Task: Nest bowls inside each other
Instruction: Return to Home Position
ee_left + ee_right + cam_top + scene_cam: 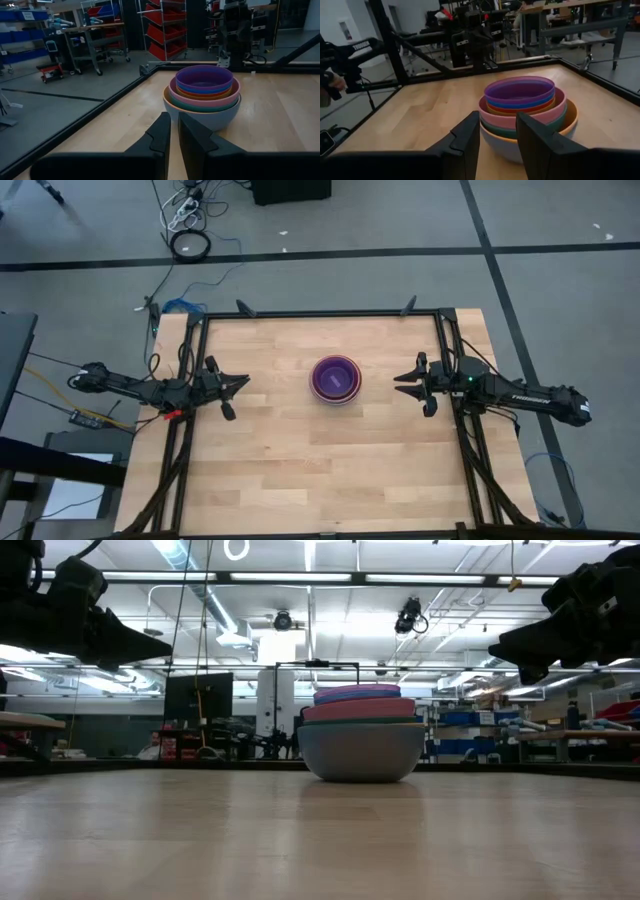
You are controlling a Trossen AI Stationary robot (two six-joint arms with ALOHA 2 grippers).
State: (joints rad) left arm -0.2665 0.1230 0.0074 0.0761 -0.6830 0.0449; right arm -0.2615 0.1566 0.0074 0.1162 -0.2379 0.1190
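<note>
One stack of nested bowls stands in the middle of the wooden table, resting on the base of its pale outermost bowl. Orange, teal, pink, red-orange and blue rims show inside it, and a purple bowl sits on top. My left gripper hovers level at the table's left side, pointing at the stack from well short of it; its fingers stand almost together with nothing between them. My right gripper hovers level at the right side, also clear of the stack, open and empty.
A black metal frame runs along the table's far, left and right edges, with clamps at the far rail. Bare wood lies between the stack and the near edge. Cables lie on the floor beyond the table.
</note>
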